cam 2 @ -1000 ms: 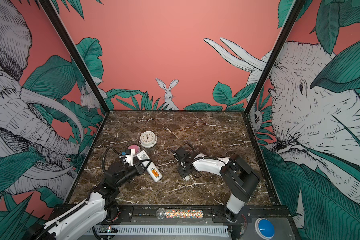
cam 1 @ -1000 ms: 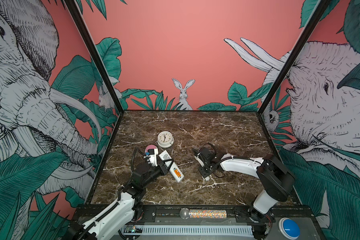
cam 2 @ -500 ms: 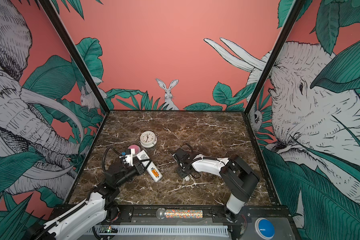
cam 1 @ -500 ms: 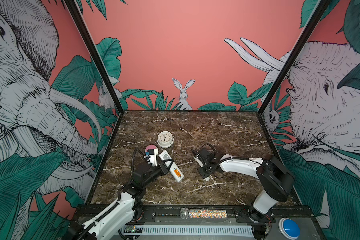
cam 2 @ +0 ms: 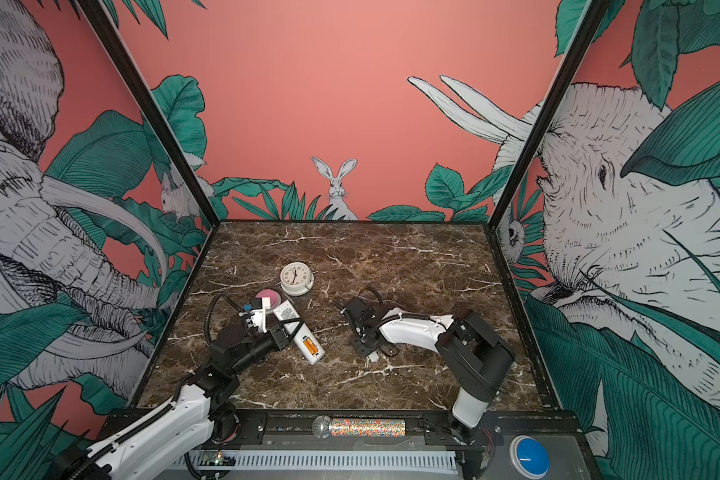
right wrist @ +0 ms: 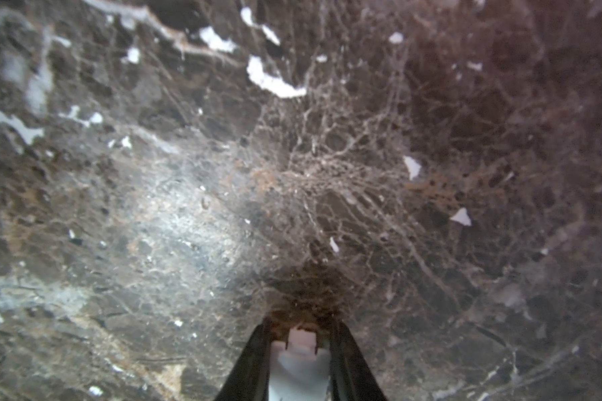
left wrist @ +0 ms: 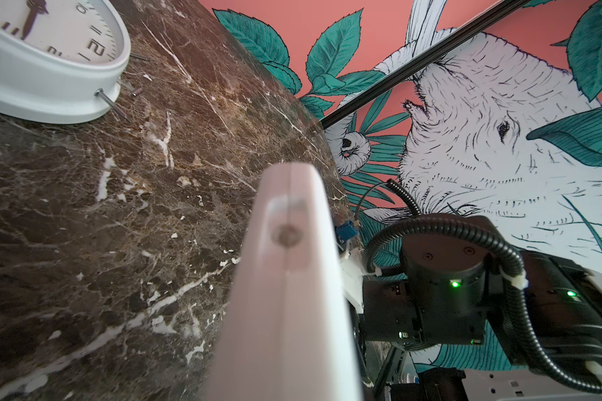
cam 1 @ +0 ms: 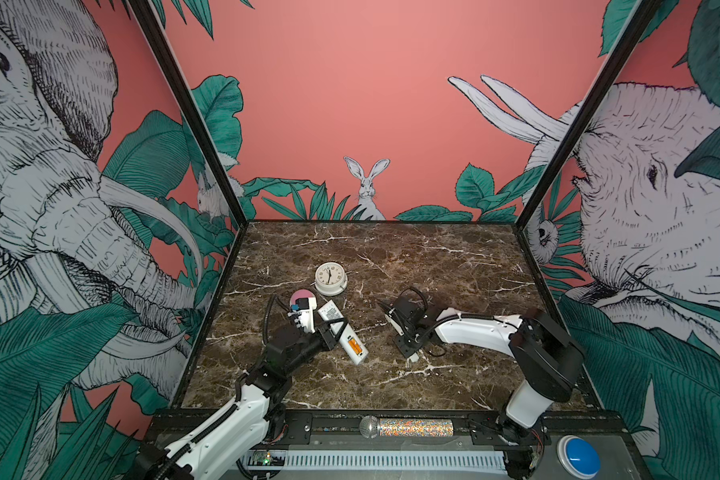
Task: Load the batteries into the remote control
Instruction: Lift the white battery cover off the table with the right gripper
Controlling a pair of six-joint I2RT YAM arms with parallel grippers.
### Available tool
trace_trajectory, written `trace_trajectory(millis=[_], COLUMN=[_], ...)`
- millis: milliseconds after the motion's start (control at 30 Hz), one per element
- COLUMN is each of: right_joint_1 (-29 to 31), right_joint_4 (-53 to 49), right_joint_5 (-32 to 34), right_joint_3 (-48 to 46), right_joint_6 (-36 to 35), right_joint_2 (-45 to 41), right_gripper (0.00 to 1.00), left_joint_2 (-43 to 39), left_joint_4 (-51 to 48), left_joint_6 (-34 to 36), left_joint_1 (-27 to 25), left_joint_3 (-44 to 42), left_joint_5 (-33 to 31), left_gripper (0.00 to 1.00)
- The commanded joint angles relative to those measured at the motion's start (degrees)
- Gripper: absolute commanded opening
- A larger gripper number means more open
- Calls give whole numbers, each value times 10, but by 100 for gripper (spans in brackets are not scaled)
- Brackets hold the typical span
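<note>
The white remote control (cam 1: 338,328) (cam 2: 296,330) is held back up above the marble, slanting toward the front. Its compartment near the front end is open and shows an orange battery (cam 1: 353,345) (cam 2: 308,345); I cannot tell whether there are one or two. My left gripper (cam 1: 330,328) (cam 2: 284,329) is shut on the remote's middle, and the left wrist view shows the remote's end (left wrist: 285,264) close up. To the right, my right gripper (cam 1: 409,354) (cam 2: 370,352) (right wrist: 300,324) points down at the table, shut on a small white cover piece (right wrist: 299,361) (cam 1: 413,357).
A round white clock (cam 1: 330,277) (left wrist: 49,52) stands behind the remote. A pink and white round thing (cam 1: 301,296) lies by the left wrist. A glittery microphone (cam 1: 408,427) lies on the front rail, with a blue button (cam 1: 578,455) at the front right.
The right gripper has shifted very slightly to the left, staying low over the table. The left gripper and the remote have not moved.
</note>
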Motion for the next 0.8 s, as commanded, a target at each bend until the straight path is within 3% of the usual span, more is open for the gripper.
trace_trajectory(millis=[0, 233, 767], right_joint_1=[8, 12, 22], right_joint_4=[-24, -30, -37], right_joint_5=[11, 18, 24], right_joint_3=[9, 11, 21], right_joint_6=[2, 4, 5], right_joint_2=[9, 9, 15], right_gripper=[35, 39, 32], left_joint_2=[0, 2, 0], left_joint_4=[28, 29, 28], left_joint_6=[6, 6, 7], left_joint_1=[-4, -3, -5], left_joint_3=[10, 9, 9], left_joint_5=[-4, -5, -6], left_gripper=[0, 0, 0])
